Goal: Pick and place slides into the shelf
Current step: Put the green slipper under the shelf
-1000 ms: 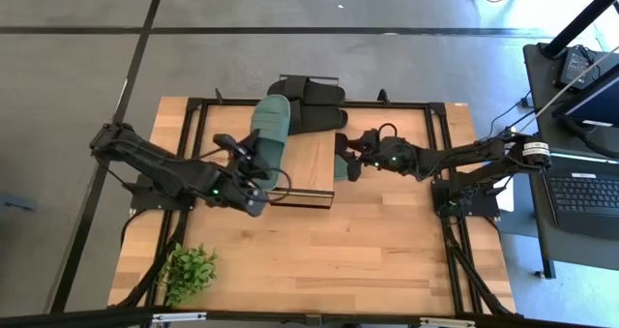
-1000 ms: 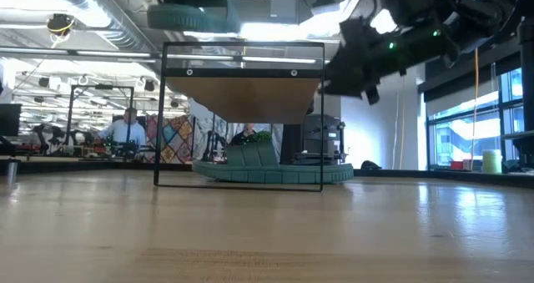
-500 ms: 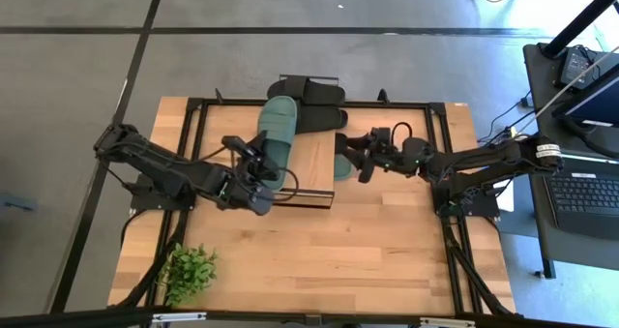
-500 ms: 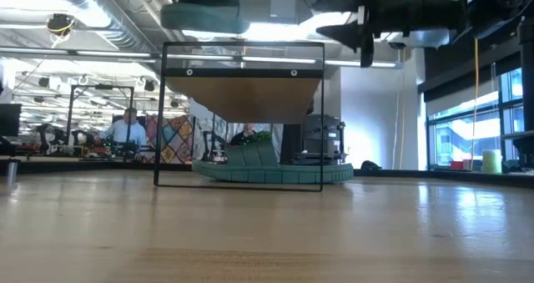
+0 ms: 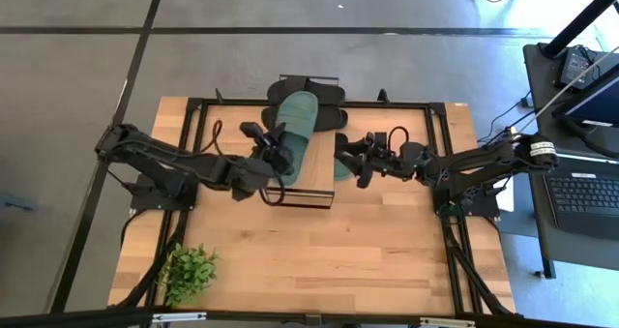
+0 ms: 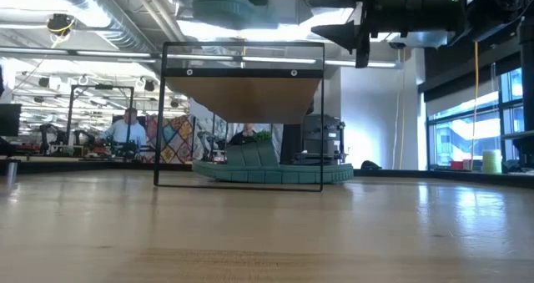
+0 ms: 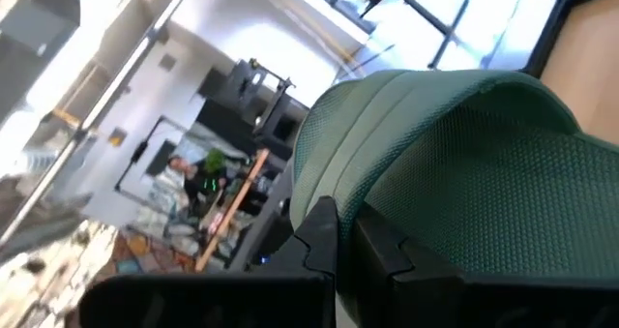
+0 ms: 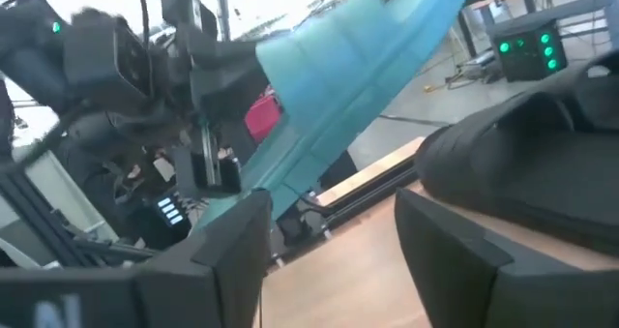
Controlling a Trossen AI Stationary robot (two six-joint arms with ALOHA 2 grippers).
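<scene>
Dark green slide (image 5: 293, 127), black slides (image 5: 314, 90)

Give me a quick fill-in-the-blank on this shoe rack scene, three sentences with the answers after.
1. The left claw is shut on a dark ______ rubber slide.
2. That slide is held above the small rack's light ______ plank top.
3. The right claw is ______ and holds nothing, beside the rack.

Missing words: green; wooden; open
</scene>
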